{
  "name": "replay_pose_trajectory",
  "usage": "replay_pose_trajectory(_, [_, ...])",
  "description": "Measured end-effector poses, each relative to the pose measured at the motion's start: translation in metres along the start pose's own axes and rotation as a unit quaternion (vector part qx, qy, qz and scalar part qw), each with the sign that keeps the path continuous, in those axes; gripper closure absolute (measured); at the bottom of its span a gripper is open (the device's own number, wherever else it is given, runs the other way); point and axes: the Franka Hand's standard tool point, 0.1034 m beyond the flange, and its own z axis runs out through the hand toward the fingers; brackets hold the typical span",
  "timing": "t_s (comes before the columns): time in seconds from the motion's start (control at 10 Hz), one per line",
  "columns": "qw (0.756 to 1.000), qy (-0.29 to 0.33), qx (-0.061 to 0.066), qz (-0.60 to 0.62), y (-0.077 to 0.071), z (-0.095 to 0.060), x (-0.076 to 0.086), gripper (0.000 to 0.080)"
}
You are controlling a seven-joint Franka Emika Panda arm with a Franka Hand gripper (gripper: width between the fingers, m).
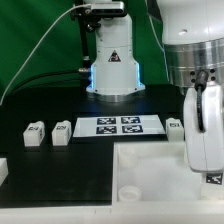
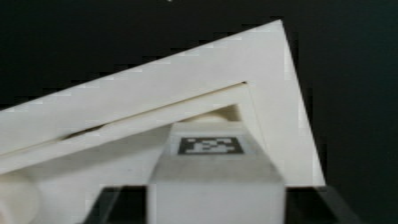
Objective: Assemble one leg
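In the wrist view a leg (image 2: 214, 175), a small white post with a black-and-white tag on its face, sits between the dark fingers (image 2: 121, 207) of my gripper (image 2: 214, 214), which is shut on it. It hangs over a corner of the large white tray-like part (image 2: 160, 95). In the exterior view my gripper (image 1: 208, 170) is at the right, just above the tray-like part (image 1: 150, 165); the held leg is mostly hidden there. Three loose legs lie on the black table: two on the exterior view's left (image 1: 35, 133) (image 1: 62, 131) and one on its right (image 1: 176, 126).
The marker board (image 1: 120, 125) lies flat behind the tray-like part. The robot's white base (image 1: 112, 60) stands at the back. Another white part (image 1: 3, 170) shows at the exterior view's left edge. A green backdrop is behind.
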Motion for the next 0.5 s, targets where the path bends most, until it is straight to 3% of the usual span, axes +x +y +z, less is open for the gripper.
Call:
replay_pose_trajectory(0.1, [1.000,-0.001,0.000,-0.006,0.002,-0.001,-0.003,0.0427])
replay_pose_trajectory(0.2, [1.000,-0.002,0.001,-0.016,0.007,-0.006,-0.012,0.0232])
replay_pose_trajectory(0.3, [1.000,-0.006,0.005,-0.024,0.010,-0.017,-0.018,0.0176])
replay_pose_trajectory(0.5, [0.999,-0.006,0.005,-0.035,0.011,-0.019,-0.021,0.0155])
